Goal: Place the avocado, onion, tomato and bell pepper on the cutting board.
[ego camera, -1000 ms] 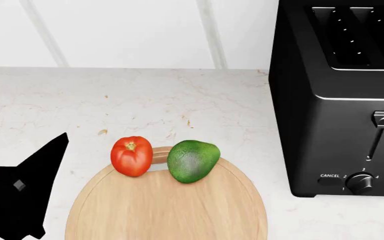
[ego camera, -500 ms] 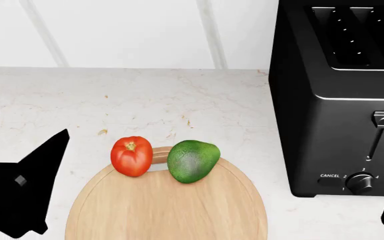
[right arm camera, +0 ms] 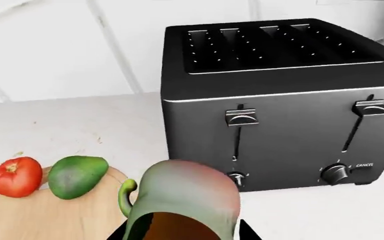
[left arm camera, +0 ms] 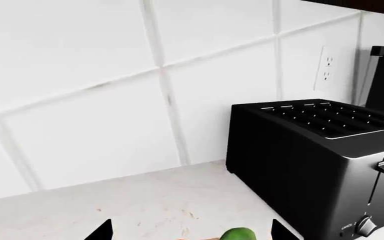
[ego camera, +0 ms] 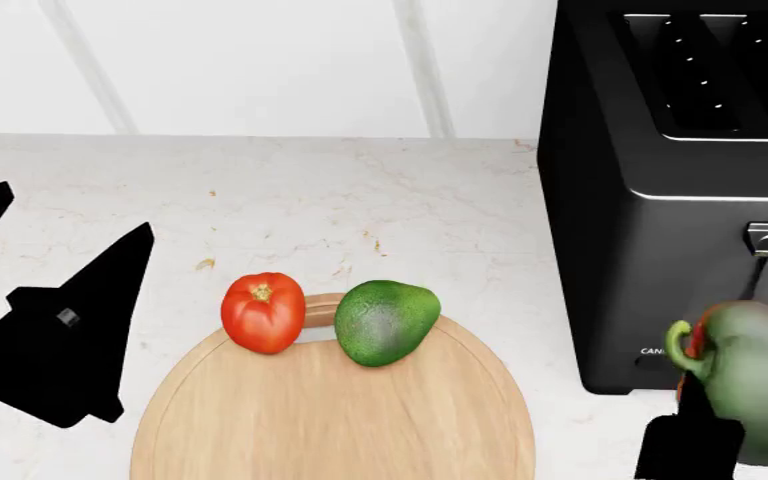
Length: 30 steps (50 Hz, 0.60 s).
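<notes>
The round wooden cutting board [ego camera: 337, 420] lies at the near edge of the counter. On its far rim stand the red tomato [ego camera: 263, 312] and, just right of it, the green avocado [ego camera: 386, 321]. My right gripper [ego camera: 704, 440] is low at the right, beside the board, shut on the grey-green bell pepper [ego camera: 752, 380]. In the right wrist view the bell pepper [right arm camera: 182, 197] fills the jaws, with the tomato [right arm camera: 16, 176] and avocado [right arm camera: 76, 175] beyond. My left gripper [ego camera: 71, 215] hangs open and empty left of the board. The onion is out of view.
A black four-slot toaster [ego camera: 684, 190] stands on the right, close behind the held pepper; it also shows as the toaster [right arm camera: 279, 100] in the right wrist view. A white tiled wall [ego camera: 251, 60] backs the marble counter [ego camera: 357, 200].
My right gripper has risen into the head view at the lower right, carrying the bell pepper. The left gripper has shifted a little upward and to the right. Tomato and avocado have not moved.
</notes>
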{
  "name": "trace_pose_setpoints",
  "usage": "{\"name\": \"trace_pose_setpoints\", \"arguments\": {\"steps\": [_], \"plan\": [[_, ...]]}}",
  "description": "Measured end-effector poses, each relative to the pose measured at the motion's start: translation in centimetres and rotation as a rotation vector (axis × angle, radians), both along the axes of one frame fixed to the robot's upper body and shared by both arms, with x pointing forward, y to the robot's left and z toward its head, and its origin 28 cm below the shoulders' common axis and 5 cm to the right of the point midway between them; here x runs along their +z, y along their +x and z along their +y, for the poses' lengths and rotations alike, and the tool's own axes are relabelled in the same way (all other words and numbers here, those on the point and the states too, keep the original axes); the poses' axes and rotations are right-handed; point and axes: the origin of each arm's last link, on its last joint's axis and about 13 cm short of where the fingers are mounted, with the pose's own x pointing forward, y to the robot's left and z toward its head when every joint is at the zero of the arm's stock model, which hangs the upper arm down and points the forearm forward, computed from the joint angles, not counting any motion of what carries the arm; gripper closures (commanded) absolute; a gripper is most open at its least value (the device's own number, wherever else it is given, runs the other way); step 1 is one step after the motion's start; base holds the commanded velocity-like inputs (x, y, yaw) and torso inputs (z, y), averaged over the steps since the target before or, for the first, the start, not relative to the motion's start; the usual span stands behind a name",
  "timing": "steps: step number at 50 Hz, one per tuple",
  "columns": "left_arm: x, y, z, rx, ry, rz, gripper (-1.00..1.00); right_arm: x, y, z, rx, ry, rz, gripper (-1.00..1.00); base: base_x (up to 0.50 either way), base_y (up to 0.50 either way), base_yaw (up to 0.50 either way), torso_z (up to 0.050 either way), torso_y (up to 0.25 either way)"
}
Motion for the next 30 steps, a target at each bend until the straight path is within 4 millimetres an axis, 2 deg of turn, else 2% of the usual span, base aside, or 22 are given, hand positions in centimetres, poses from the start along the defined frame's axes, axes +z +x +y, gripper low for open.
{"name": "trace_pose_setpoints", "arguments": {"steps": [7,20,30], "plan": [[0.1,-0.2,0.3,0.024,-0.013,-0.011,-1.0,0.6,1.8,1.9,0.162,0.041,-0.041,1.0,0.0,0.0,0.0,0.0,0.0],[0.3,-1.1,0.8,0.078,-0.034,-0.022,-1.0,2.6,5.3,5.3,0.432,-0.036,-0.153,1.0,0.0,0.0,0.0,0.0,0.0],[0.3,-1.7,0.9,0.105,-0.044,-0.025,-1.0,3.1,7.1,7.4,0.578,-0.079,-0.167,1.0,0.0,0.0,0.0,0.0,0.0]]}}
